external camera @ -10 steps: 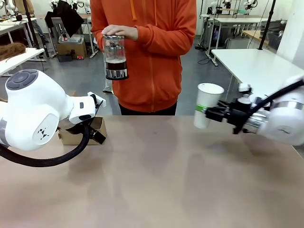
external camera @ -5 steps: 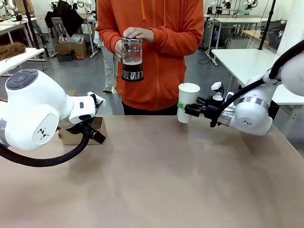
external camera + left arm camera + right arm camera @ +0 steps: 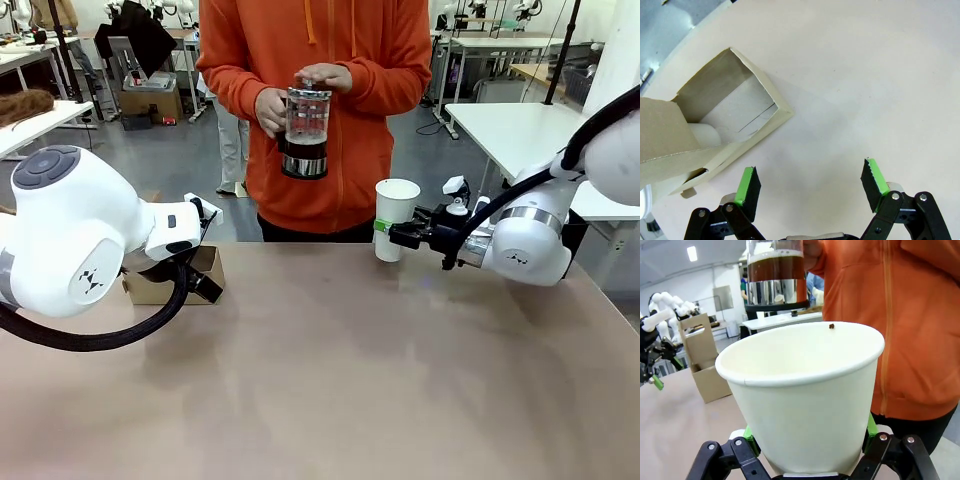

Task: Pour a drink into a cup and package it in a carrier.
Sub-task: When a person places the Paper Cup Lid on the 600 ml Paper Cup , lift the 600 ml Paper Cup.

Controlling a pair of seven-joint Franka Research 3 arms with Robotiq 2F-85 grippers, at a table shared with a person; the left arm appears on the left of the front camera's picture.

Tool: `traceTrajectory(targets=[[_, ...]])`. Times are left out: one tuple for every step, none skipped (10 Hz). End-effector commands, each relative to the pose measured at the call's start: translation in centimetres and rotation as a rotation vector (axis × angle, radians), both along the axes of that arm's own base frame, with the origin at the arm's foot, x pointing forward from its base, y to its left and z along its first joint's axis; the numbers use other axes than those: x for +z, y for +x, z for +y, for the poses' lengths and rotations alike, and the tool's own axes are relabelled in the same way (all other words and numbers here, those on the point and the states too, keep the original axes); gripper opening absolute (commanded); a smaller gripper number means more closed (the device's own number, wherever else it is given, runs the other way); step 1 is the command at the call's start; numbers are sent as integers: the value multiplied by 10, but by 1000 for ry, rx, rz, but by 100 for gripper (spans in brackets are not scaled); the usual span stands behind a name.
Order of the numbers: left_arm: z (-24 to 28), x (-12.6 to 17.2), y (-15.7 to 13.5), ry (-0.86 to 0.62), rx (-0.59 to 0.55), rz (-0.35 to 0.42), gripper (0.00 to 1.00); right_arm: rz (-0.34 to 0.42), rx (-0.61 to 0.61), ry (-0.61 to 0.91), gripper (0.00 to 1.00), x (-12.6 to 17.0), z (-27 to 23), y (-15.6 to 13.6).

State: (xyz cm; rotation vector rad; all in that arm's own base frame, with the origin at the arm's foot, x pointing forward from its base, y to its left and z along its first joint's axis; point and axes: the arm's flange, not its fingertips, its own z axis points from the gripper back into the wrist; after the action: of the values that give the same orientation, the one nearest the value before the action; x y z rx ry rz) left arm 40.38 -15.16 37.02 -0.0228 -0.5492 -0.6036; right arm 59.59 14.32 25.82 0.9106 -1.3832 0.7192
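1. green pads of the right gripper (image 3: 386, 229) press on both sides of the cup (image 3: 396, 214), clamped low on its wall; in the right wrist view they peek out on either side of the cup's base.
2. the white paper cup stands upright with its mouth open, near the far edge of the table (image 3: 350, 380), just in front of the person.
3. a small dark speck (image 3: 831, 326) sits on the cup's rim.
4. higher up and to the robot's left of the cup, the person holds the glass jug (image 3: 305, 130) upright and apart from the cup, one hand (image 3: 326, 78) on its lid.
5. the dark drink (image 3: 305, 150) fills the lower part of the jug.
6. the left gripper (image 3: 812, 185) has its fingers spread wide with nothing between them, over bare tabletop.
7. the brown cardboard carrier (image 3: 765, 82) lies just beside that gripper, on the table's left side, well apart from the cup.
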Motion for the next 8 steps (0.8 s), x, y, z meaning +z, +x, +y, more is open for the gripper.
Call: traceTrajectory(targets=[[0, 0, 0, -2, -1, 0, 100, -3, -3, 10, 89, 1, 1, 0], [0, 0, 0, -2, -1, 0, 100, -3, -3, 10, 89, 1, 1, 0], [0, 0, 0, -2, -1, 0, 100, -3, -3, 10, 89, 1, 1, 0], [0, 0, 0, -2, -1, 0, 100, -3, -3, 10, 89, 1, 1, 0], [0, 0, 0, -2, -1, 0, 100, -3, -3, 10, 89, 1, 1, 0], [0, 0, 0, -2, -1, 0, 100, -3, -3, 10, 89, 1, 1, 0], [0, 0, 0, -2, -1, 0, 100, -3, -3, 10, 89, 1, 1, 0], [0, 0, 0, -2, -1, 0, 100, -3, -3, 10, 89, 1, 1, 0]])
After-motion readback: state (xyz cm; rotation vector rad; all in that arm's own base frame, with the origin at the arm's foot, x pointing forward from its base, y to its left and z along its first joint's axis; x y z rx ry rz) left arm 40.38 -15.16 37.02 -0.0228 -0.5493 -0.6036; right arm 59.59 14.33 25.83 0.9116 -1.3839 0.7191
